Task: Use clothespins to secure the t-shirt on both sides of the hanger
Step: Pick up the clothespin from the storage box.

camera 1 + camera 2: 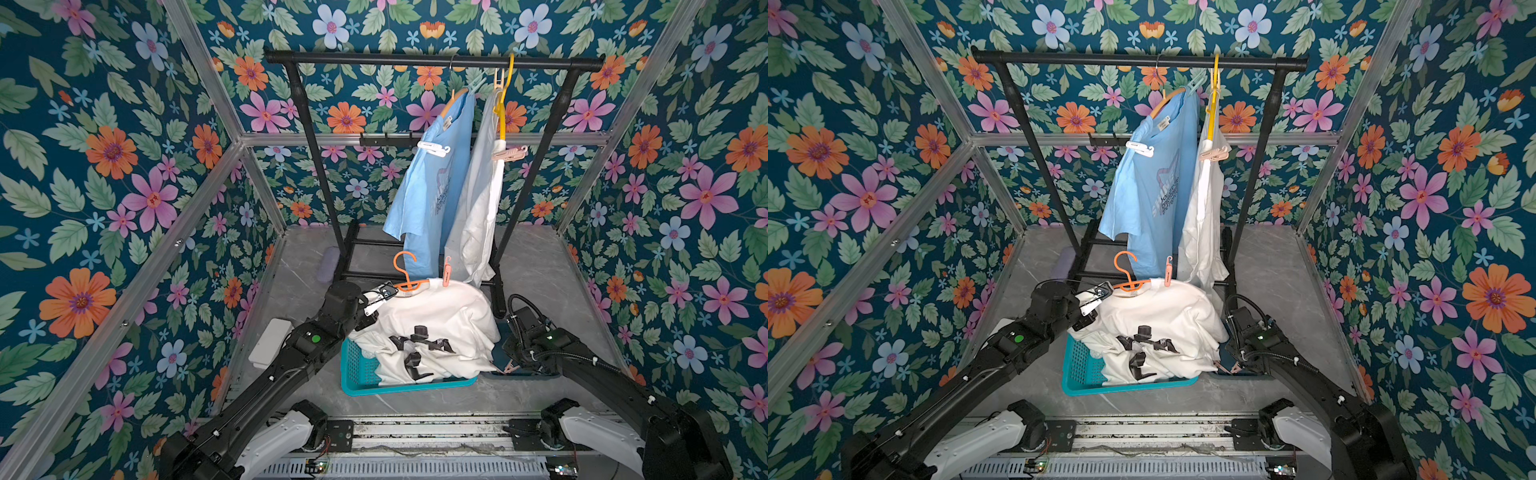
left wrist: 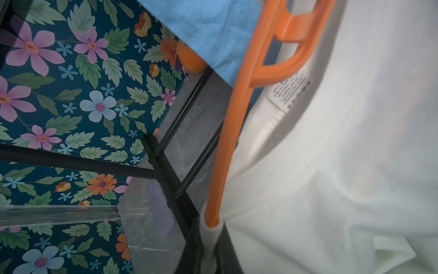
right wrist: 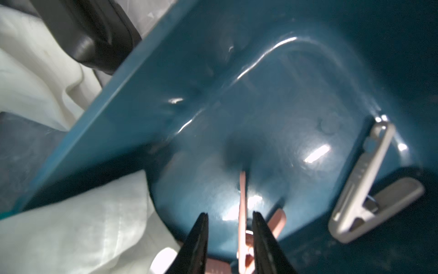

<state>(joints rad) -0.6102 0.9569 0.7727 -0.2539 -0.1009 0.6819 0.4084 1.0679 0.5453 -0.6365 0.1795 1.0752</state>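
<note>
One peg in the gap: the pink clothespin (image 3: 243, 213) lies between the fingers of my right claw (image 3: 228, 213), close to one finger and clear of the other; its long axis runs straight out from the wrist, along the fingers, so a plain squeeze should catch it across its narrow side
Right claw: released, jaws apart and straddling the peg, nothing grasped yet; it is down inside the dark teal bin (image 3: 166, 78)
Left claw (image 1: 382, 294): clenched on the end of the orange hanger (image 1: 405, 276), where the shirt's cloth covers it; I judge it is steadying that shoulder
Nearer arm: the right, by far; the left is across the basket and occupied
Spare peg: a beige clothespin (image 3: 362, 185) lies on the bin floor, off to one side of my right claw, untouched
T-shirt (image 1: 436, 328): white with a black print, heaped over the turquoise basket (image 1: 353, 365) on the bench (image 1: 415, 403), collar on the hanger
Clipped clothespin (image 1: 446, 272): pink, standing on the shoulder toward my right arm; the shoulder at my left claw shows none, so I judge the bin peg belongs there
Look of the peg: pale pink plastic, slim, seen edge-on, one prong splayed aside; too blurred to make out the spring
</note>
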